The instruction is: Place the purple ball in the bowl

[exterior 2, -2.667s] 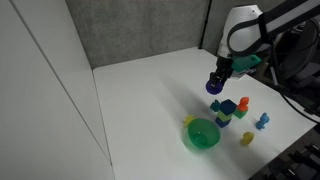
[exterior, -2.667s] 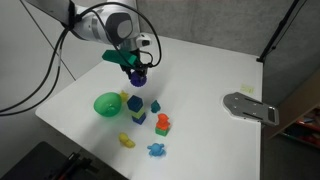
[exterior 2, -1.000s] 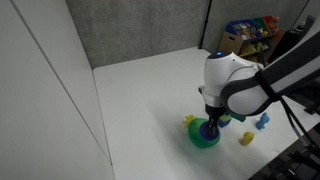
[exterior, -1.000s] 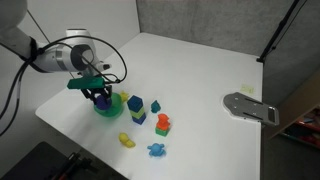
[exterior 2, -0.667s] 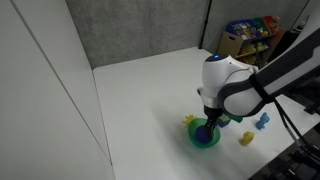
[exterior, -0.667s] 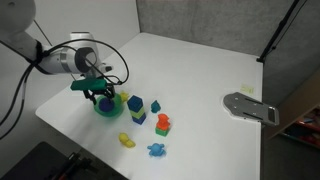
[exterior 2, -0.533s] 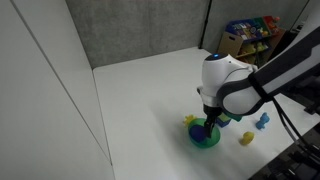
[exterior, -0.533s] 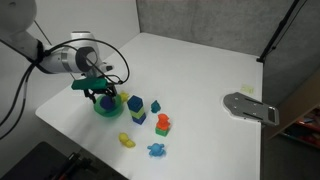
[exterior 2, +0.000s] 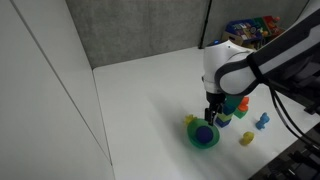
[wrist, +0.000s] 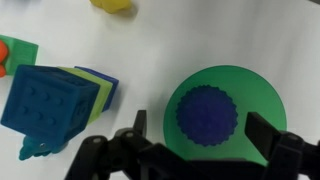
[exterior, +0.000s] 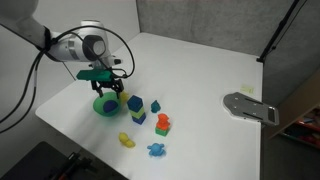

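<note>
The purple ball (wrist: 207, 115) lay in the middle of the green bowl (wrist: 178, 92), touching neither finger. The hand (wrist: 198, 150) stood spread wide above it, holding nothing. Half a second earlier the hand had been down inside the bowl; it had since lifted clear. Judgement: the placement appeared complete. Only the wrist view showed the ball's bumpy surface. Only one exterior view showed the hand's height above the desk (exterior: 200, 70).
</note>
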You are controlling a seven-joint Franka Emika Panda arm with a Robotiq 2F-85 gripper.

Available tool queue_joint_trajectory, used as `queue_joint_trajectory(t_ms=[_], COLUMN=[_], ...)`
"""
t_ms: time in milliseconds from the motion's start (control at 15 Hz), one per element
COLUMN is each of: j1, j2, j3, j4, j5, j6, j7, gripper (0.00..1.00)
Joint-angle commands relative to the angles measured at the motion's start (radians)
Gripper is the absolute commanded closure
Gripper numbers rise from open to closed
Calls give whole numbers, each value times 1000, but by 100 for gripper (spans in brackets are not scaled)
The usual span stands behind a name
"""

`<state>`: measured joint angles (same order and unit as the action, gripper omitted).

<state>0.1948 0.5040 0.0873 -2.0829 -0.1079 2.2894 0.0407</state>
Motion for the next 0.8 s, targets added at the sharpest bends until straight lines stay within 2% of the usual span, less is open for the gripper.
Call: queue_joint_trajectory(t_ms=[0, 467, 733], j1=[-39, -106, -140], j2=[-61, -124, -192], j3=[-7, -53, -73], j4=[24, 89, 99], j5=[54, 118, 142], j6=[-96, -181, -190], j7=[27, 80, 78], gripper=[0, 0, 0])
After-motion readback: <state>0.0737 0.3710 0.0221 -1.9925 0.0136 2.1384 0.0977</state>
